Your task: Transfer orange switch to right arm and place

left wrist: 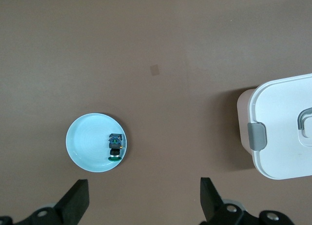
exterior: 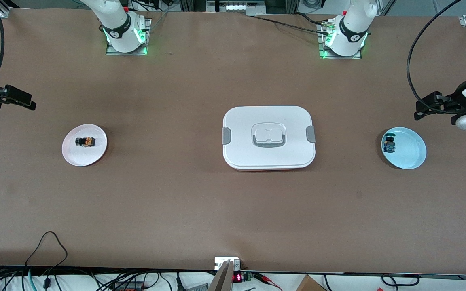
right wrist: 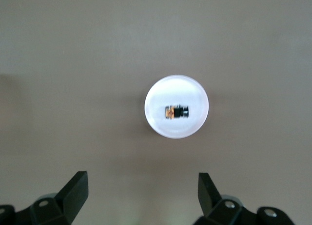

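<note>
Brown matte counter (exterior: 233, 210), paper-like finish, cables along the edges. White rounded-rectangle plastic box (exterior: 268, 137) sits at centre: lid on, grey clips at 3 and 9 o'clock, recessed grey handle on top.

Orange switch (exterior: 85, 142) is a small blocky part with a black body and an orange end. It lies on its side on the glossy round white plate (exterior: 95, 155), at 9 o'clock from the box, toward the right arm's end. Nothing is touching it.

Round light-blue plate (exterior: 411, 155) is at 3 o'clock from the box, toward the left arm's end. It holds a blue switch (exterior: 389, 144) with a green cap, close to the rim.

Right gripper (right wrist: 141, 175) hangs over the counter at 10 o'clock from the white plate, fingers spread, holding nothing. Left gripper (left wrist: 144, 181) hangs over the counter at 1 o'clock from the blue plate, also spread and holding nothing. Left arm waits; right arm is moving slowly.

Progress: the switch already lies at the right arm's end with neither gripper on it. That fits a finished handover and place. It equally fits a switch yet to be moved somewhere else. Can't settle which.
</note>
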You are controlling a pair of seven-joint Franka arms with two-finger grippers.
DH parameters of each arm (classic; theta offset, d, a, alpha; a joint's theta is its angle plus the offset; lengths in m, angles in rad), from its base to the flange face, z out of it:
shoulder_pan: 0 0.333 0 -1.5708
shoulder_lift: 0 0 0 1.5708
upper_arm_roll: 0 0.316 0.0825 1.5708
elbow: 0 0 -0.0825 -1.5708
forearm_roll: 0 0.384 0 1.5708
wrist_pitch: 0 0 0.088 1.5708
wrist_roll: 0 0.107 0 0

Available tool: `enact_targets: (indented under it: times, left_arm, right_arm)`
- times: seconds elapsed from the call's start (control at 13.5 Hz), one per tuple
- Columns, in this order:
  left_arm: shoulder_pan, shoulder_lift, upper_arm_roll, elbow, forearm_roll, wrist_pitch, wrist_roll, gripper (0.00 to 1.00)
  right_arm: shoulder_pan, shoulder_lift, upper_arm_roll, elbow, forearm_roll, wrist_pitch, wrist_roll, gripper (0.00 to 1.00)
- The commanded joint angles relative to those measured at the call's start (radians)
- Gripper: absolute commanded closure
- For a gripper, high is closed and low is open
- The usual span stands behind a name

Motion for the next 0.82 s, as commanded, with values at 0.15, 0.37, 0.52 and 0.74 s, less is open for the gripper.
enact_targets:
  times: [0.15,0.37,0.52,0.74]
  left_arm:
    - [-0.001,0.016,-0.004,0.037,0.017,-0.022,-0.015,0.0]
    - [-0.001,0.016,-0.004,0.037,0.017,-0.022,-0.015,0.0]
    - [-0.001,0.016,-0.004,0.037,0.015,-0.022,-0.015,0.0]
    - [-0.001,0.016,-0.004,0.037,0.015,-0.022,-0.015,0.0]
  right_arm:
    - [0.006,-0.081,0.012,-0.135,-0.019,0.11,0.058,0.0]
    - [-0.001,-0.08,0.007,-0.08,-0.018,0.047,0.037,0.0]
    - [0.004,-0.08,0.013,-0.078,-0.016,0.019,0.038,0.0]
    - [0.001,-0.078,0.01,-0.058,-0.015,0.018,0.034,0.0]
